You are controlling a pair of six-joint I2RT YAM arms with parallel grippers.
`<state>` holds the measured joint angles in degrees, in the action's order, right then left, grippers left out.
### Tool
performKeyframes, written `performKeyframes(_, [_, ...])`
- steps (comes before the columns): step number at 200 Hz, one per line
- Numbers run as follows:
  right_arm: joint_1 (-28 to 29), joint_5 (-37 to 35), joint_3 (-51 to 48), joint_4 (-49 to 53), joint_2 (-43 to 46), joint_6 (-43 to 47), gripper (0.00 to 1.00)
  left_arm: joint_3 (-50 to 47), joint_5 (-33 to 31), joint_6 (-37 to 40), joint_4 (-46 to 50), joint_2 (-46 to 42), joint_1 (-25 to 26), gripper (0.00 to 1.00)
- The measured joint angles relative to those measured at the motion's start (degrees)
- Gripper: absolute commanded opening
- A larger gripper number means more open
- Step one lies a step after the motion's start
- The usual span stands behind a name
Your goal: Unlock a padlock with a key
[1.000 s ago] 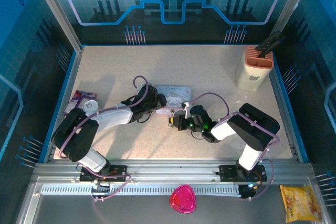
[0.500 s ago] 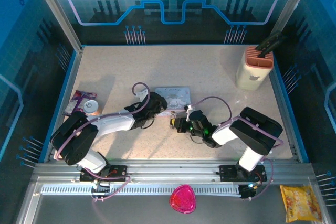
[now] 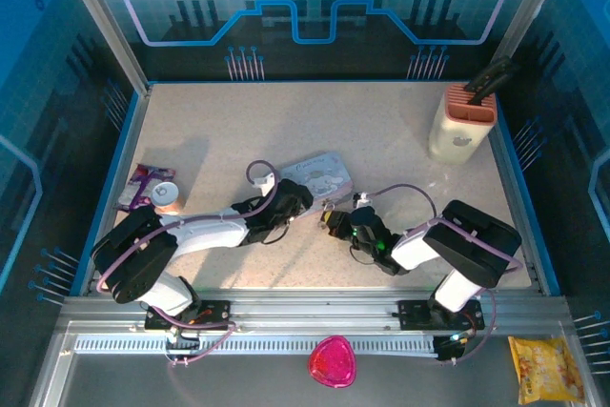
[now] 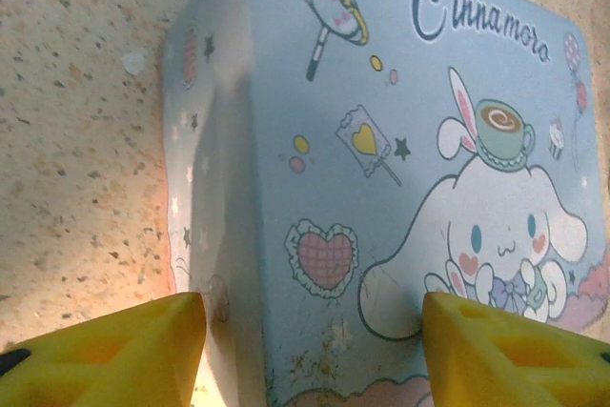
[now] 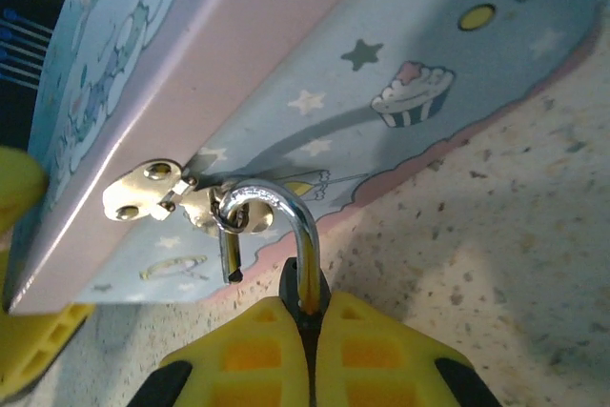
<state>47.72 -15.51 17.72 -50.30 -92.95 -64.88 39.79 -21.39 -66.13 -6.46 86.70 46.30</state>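
Note:
The padlock [image 5: 303,295] is a small dark body with a silver shackle [image 5: 286,209]. The shackle stands sprung open, its free leg hanging loose, and it is hooked through the hasp ring of the pastel cartoon tin [image 5: 315,73]. My right gripper [image 5: 310,331] is shut on the padlock's body, just in front of the tin [image 3: 319,176]. In the top view this gripper [image 3: 335,222] sits at the middle of the tin's near long side. My left gripper [image 4: 315,350] is open, its yellow fingers [image 4: 105,350] spread over the tin's lid [image 4: 381,140] near its left edge. The key is hidden.
A cream holder with dark tools [image 3: 462,126] stands at the back right. A small round jar [image 3: 168,197] and a purple packet [image 3: 143,180] lie at the left edge. Off the table in front are a pink object [image 3: 331,361] and a yellow snack bag [image 3: 545,369].
The tin has slid a little nearer and turned, its right end swinging back. Both grippers moved right, the left one also nearer, and the right one kept hold of the padlock.

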Motion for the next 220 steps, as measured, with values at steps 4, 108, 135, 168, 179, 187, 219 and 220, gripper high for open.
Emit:
performKeyframes(4, [0.0,-0.4,-0.1,-0.1,0.1,-0.4,0.0,0.0,0.0,0.0,-0.1,0.0,0.2,0.61])
performKeyframes(108, [-1.0,-3.0,0.0,0.4,2.5,-6.5,0.0,0.0,1.1,0.0,-0.4,0.0,1.0,0.62])
performKeyframes(135, [-2.2,-3.1,0.0,1.2,4.3,-6.8,0.0,-0.1,1.7,0.0,-0.6,0.0,1.1,0.64])
performKeyframes(168, [-4.1,-2.3,-0.2,5.2,7.7,-6.4,0.0,-0.2,3.9,1.6,-1.0,-0.1,0.7,0.65])
performKeyframes(179, [-5.2,-1.5,-0.2,6.9,9.0,-5.7,0.0,-0.2,4.6,2.4,-0.7,-0.4,0.3,0.65])
performKeyframes(187, [-6.1,-0.9,-0.3,8.5,10.3,-5.1,0.0,-0.2,4.8,3.3,-0.2,-0.9,0.0,0.65])
performKeyframes(219, [-9.8,1.6,-0.1,16.7,17.4,0.1,0.0,-0.2,4.7,7.0,3.7,-4.5,-1.5,0.67])
performKeyframes(220, [-9.9,1.6,-0.1,17.0,17.6,0.3,0.0,-0.2,4.7,7.1,3.8,-4.6,-1.6,0.67])
